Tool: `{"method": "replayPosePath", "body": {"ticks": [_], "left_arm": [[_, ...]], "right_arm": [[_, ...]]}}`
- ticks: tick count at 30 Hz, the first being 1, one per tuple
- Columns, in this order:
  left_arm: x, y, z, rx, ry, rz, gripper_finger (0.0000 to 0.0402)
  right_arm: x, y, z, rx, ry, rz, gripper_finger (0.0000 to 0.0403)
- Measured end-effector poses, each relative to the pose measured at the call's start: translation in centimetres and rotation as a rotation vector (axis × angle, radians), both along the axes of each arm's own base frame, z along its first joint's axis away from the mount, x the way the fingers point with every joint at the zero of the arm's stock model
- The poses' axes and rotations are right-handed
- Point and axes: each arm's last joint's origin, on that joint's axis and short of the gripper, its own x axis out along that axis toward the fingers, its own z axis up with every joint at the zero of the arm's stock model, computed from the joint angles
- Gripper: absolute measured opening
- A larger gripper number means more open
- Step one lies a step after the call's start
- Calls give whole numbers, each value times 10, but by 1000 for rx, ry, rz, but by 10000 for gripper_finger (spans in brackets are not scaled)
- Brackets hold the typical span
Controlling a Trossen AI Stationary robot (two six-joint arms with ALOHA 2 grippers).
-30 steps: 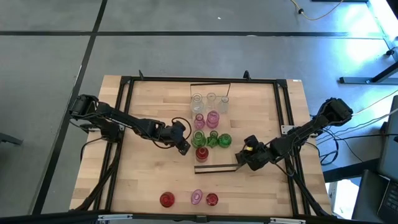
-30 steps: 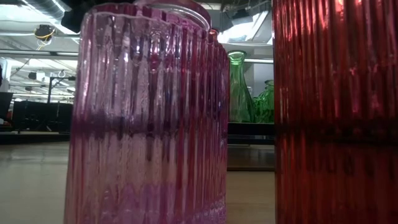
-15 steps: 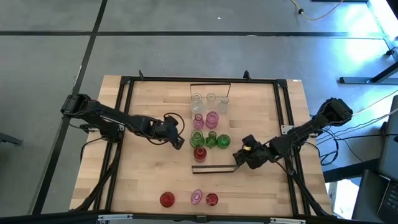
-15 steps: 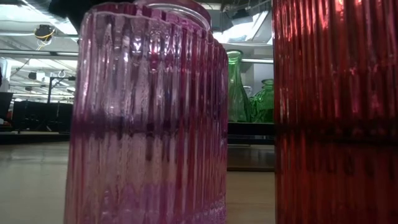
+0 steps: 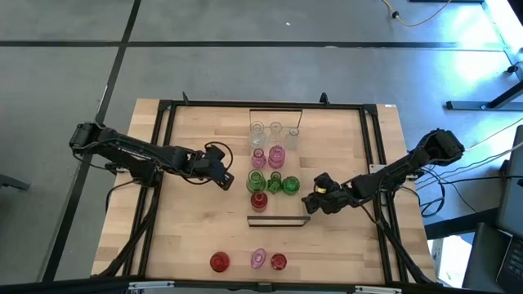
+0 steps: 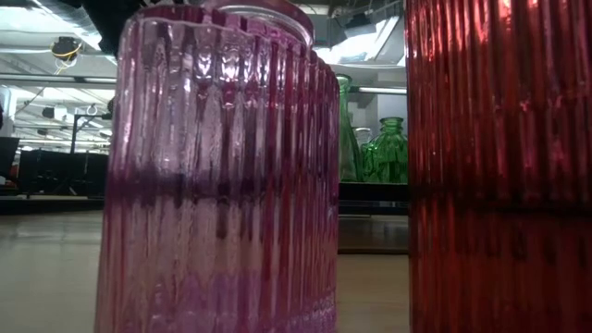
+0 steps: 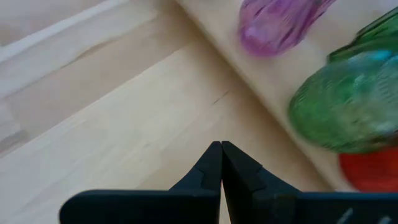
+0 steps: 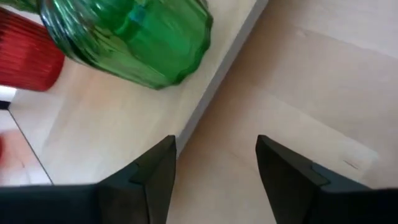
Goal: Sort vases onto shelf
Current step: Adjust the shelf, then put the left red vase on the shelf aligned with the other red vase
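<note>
12 vases (image 5: 274, 155): 3 clear, 3 pink, 3 green, 3 red; 1 shelf (image 5: 278, 214).

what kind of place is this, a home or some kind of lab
Most likely a lab or workshop, not a home. The wooden table stands on a bare grey concrete floor, cables trail across that floor, and the low view shows exposed ceiling ducts over an open hall.

The table (image 5: 196, 237) carries the shelf (image 5: 276, 214), which holds nine vases (image 5: 274, 181); three more vases (image 5: 258, 260) stand at the table's near edge.
</note>
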Motion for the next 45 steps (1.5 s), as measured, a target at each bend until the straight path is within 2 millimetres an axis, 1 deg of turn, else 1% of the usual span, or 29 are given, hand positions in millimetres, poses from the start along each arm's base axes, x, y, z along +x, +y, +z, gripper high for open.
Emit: {"method": "replayPosePath", "body": {"ticks": [3,8,10,13,17,20,22,24,26,28,32,35,37,39,45], "left_arm": [[-3,-1,1,7,12,-2,0],[-7,-1,4,20,9,4,0],[-12,-1,7,24,16,4,0],[-17,-2,12,23,4,6,0],[-29,-3,23,17,-32,4,0],[-38,-4,33,26,-78,1,0],[-45,-4,39,40,-101,4,0],[-51,-4,46,54,-147,4,0],[-58,-3,54,71,-187,-6,0],[-65,-1,61,87,-227,-33,0],[-76,1,75,116,-317,-82,0],[-82,3,86,143,-392,-110,0],[-83,3,89,152,-422,-126,0],[-85,3,91,148,-435,-135,0],[-81,-5,86,58,-403,-249,0]], "right_arm": [[-5,-1,-4,15,72,20,207],[-15,-4,-9,32,193,-17,207],[-16,-4,-9,40,208,-21,207],[-21,-6,-5,49,228,-14,207],[-30,-10,8,51,218,-13,207],[-41,-16,21,53,207,-15,207],[-48,-19,31,61,169,-21,207],[-59,-25,42,50,143,-35,207],[-67,-30,54,51,76,-69,207],[-78,-38,67,12,31,-112,207],[-95,-51,106,-84,-150,-196,207],[-108,-60,137,-169,-293,-208,207],[-115,-64,149,-224,-339,-193,207],[-116,-65,159,-258,-385,-166,207],[-111,-62,169,-301,-456,-55,207]]}}
